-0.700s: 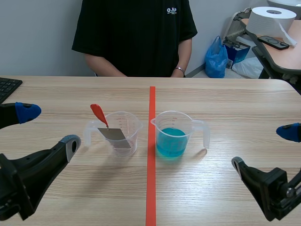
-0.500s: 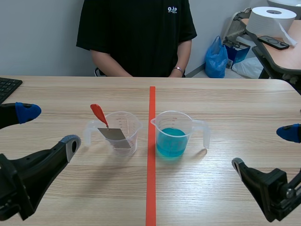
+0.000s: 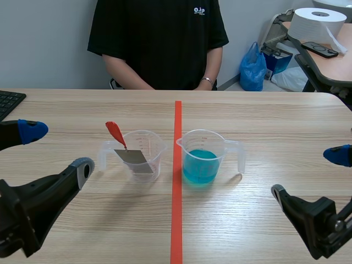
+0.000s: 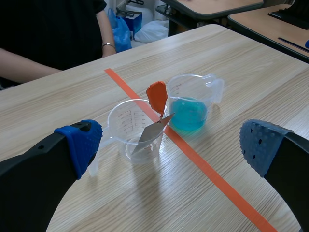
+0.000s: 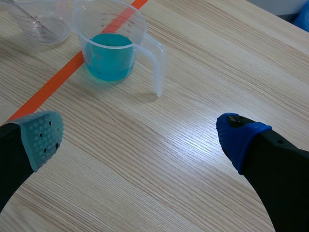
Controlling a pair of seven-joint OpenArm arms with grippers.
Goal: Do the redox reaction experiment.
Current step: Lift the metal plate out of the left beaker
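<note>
A clear measuring cup (image 3: 144,154) (image 4: 134,131) stands just left of the tape line, holding a grey metal sheet (image 3: 133,160) (image 4: 150,132) with a red handle (image 3: 115,133) (image 4: 157,96) that leans out over its rim. Right of the line, a second clear cup (image 3: 204,157) (image 4: 192,103) (image 5: 112,44) holds blue liquid; its handle points right. My left gripper (image 3: 52,151) (image 4: 169,150) hangs open at the near left, short of the first cup. On the near right, my right gripper (image 3: 311,179) (image 5: 140,133) is open too, with bare table between its fingers.
A person in a black shirt (image 3: 159,41) sits across the table. A keyboard corner (image 3: 8,102) lies at the far left edge. Behind on the right are a desk with a paper roll (image 3: 316,25) and a blue bag (image 3: 253,69).
The person has shifted slightly. Neither arm nor either cup has moved.
</note>
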